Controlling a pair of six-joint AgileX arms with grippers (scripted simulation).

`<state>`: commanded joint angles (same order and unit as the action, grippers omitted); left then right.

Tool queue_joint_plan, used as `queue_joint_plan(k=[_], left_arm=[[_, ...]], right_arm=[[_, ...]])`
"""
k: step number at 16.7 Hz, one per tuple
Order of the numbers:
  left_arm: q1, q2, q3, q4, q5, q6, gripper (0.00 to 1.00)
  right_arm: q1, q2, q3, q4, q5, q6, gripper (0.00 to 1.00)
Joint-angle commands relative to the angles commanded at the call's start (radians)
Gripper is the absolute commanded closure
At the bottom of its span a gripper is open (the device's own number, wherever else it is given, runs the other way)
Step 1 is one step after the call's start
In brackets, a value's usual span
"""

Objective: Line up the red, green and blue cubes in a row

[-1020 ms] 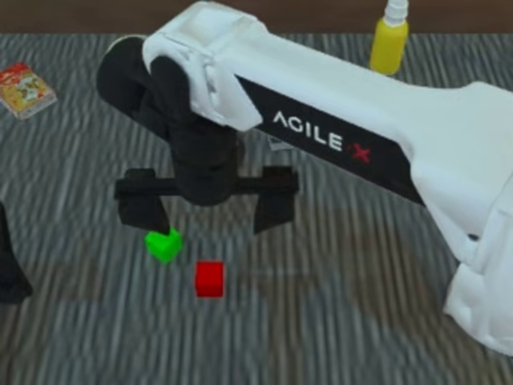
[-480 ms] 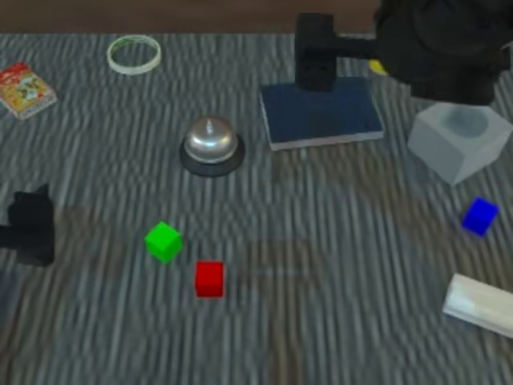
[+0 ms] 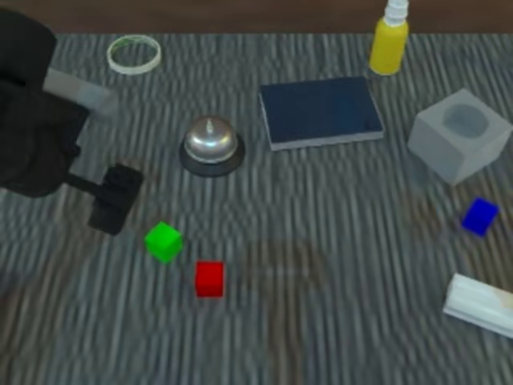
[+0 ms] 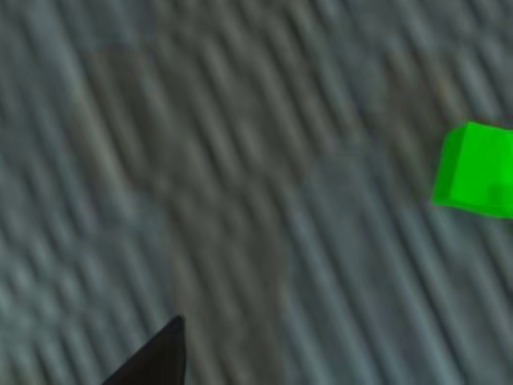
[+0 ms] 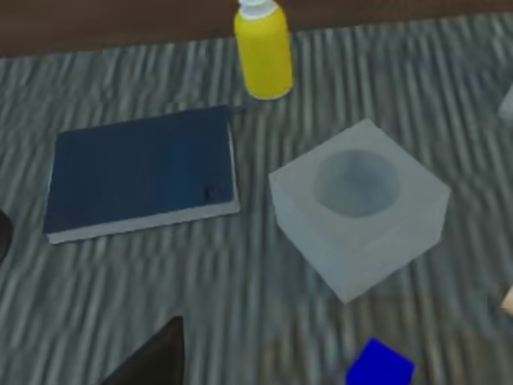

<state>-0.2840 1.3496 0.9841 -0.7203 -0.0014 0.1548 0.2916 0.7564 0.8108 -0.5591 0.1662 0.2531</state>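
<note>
Left tool [image 3: 112,199] — seen in the top view at the table's left side, just left of the green cube [image 3: 163,241] and apart from it; nothing is held. Only one dark finger [image 3: 115,197] is made out there, and one fingertip [image 4: 156,359] in the left wrist view, so whether the tool is spread or pressed together cannot be told.

Right tool — not seen in the top view; a single dark fingertip [image 5: 152,357] is shown in the right wrist view, and its spread cannot be told.

Green cube — set on the table left of centre, in the near half. Red cube [image 3: 210,278] — placed just to its right and slightly nearer, the two apart. Blue cube [image 3: 481,216] — found well apart from both, at the table's right side, just below the grey block [image 3: 458,144] with a round hollow.

Other items listed on the striped table [image 3: 337,265]: a silver bell [image 3: 212,144] near the middle, a dark blue book [image 3: 321,112] to its right, a yellow bottle [image 3: 389,40] at the far edge, a pale ring [image 3: 134,54] at the far left, a white object [image 3: 481,305] at the near right edge.
</note>
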Motion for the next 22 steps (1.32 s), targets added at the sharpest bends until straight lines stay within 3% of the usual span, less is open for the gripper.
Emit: queue_joint_plan(k=[6, 12, 22], left_arm=[[-0.089, 0.412, 0.312, -0.225, 0.001, 0.047, 0.0], [-0.136, 0.63, 0.487, -0.336, 0.003, 0.072, 0.0], [-0.137, 0.671, 0.461, -0.276, 0.003, 0.075, 0.0]], right_arm=[[-0.184, -0.487, -0.533, 0.336, -0.083, -0.177, 0.0], [-0.277, -0.741, -0.798, 0.548, -0.161, -0.251, 0.0], [-0.282, -0.756, -0.811, 0.559, -0.166, -0.253, 0.0]])
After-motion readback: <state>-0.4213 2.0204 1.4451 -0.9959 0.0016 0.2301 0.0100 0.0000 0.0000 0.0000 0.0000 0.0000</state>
